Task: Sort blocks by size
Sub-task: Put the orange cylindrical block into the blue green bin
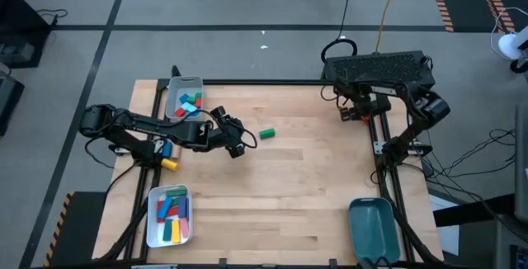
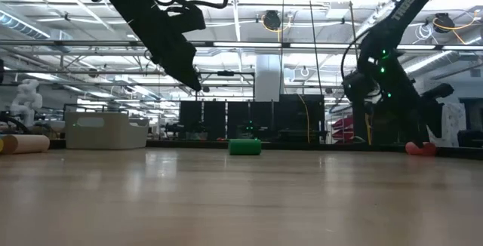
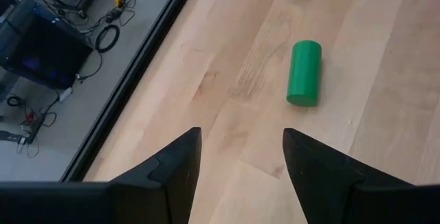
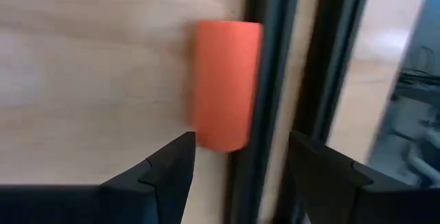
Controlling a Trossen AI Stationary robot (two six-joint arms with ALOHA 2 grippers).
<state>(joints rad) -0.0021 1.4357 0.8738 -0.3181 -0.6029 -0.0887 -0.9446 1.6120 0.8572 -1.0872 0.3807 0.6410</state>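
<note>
The bench [image 1: 313,195] is pale wood planking with visible grain, framed by a dark metal rail [image 1: 384,170].

The left arm [image 1: 157,129] reaches from the left edge toward the bench's middle. The left gripper [image 1: 239,147] hangs above the wood with its jaws spread and nothing between them. The right arm [image 1: 412,120] is folded by the right edge, and the right gripper [image 1: 381,147] points down at the rail there, jaws also spread and empty.

A teal tray [image 1: 373,228] with rounded corners sits at the near right corner. A white tray [image 1: 154,228] at the near left corner holds long bars in red, green, blue, teal and yellow. A grey tray [image 1: 175,92] at the far left edge holds a few short pieces, red, teal and green.

The green cylinder [image 3: 304,71], smooth and matte, lies on its side on bare wood near mid-bench, just ahead of the left jaws and a little to one side, well clear of both fingers [image 3: 172,176]. In the low view it rests flat, with the left gripper above and to the picture's left.

The orange cylinder [image 4: 225,85], smooth too, lies on its side against the rail at the right edge, just ahead of the right jaws and not between them.

A yellow cylinder [image 1: 169,163] lies by the left rail under the left arm, a blue piece [image 1: 166,148] beside it.
</note>
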